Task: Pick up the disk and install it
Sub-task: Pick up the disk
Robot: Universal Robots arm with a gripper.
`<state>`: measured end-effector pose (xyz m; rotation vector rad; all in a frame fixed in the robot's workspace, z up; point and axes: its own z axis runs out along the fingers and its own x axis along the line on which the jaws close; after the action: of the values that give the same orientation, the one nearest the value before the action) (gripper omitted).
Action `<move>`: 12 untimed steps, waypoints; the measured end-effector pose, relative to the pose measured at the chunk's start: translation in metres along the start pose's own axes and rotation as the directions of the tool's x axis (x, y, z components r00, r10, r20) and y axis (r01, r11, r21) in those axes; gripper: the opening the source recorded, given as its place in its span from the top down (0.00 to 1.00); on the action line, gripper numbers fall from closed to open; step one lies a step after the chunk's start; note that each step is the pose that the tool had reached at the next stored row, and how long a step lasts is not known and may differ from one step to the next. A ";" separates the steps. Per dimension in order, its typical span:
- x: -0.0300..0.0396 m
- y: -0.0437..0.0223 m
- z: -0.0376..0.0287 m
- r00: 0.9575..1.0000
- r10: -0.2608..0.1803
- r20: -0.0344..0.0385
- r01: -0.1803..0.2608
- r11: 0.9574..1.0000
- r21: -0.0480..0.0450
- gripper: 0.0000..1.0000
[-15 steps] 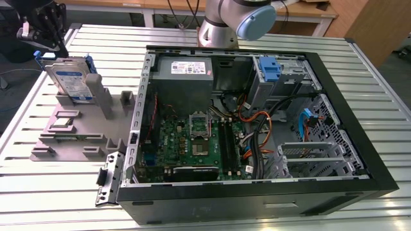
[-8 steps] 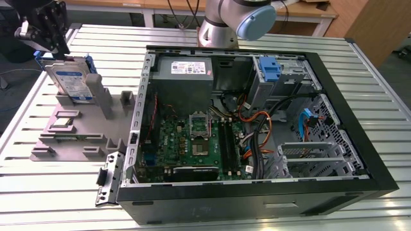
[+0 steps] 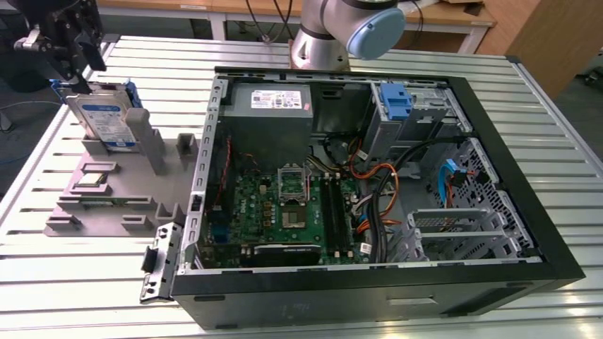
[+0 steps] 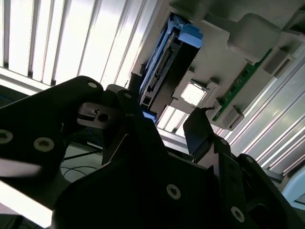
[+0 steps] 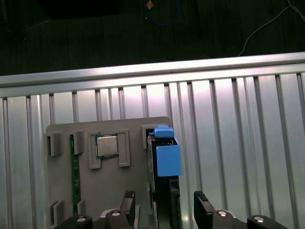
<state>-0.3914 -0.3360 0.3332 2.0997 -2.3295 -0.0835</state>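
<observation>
At the exterior view's left, the disk [image 3: 104, 121] stands on edge in a grey fixture [image 3: 113, 198], label facing the camera. The gripper [image 5: 164, 210] has its fingers [image 5: 127, 204] spread wide on either side of the disk.

Work surface: silver slatted tabletop [image 3: 75, 282], long parallel ribs with dark grooves between. Overhead light glares white off the ribs in both wrist views. Beyond the tabletop's far edge in the exterior view: light wooden bench [image 3: 452, 13] on white legs [image 3: 219, 28], black cables [image 3: 251, 18] hanging in front. Wooden cabinet [image 3: 551, 42] off the far corner at the exterior view's right. Floor [image 5: 95, 43] dark; a blue cable [image 5: 164, 16] and a white cable [image 5: 267, 26] lie on it.
</observation>
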 end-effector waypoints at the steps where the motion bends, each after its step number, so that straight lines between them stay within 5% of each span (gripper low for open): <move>1: 0.0000 0.0000 0.0000 1.000 0.000 0.000 0.000 1.000 0.000 0.42; 2: 0.0000 0.0000 0.0000 1.000 0.000 0.000 0.000 1.000 0.000 0.35; 6: 0.0000 0.0000 0.0010 1.000 0.000 0.000 0.000 1.000 0.000 0.35; 12: 0.0004 -0.0004 0.0114 1.000 -0.001 0.000 0.001 1.000 0.000 0.35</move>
<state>-0.3914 -0.3360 0.3218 2.1005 -2.3289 -0.0835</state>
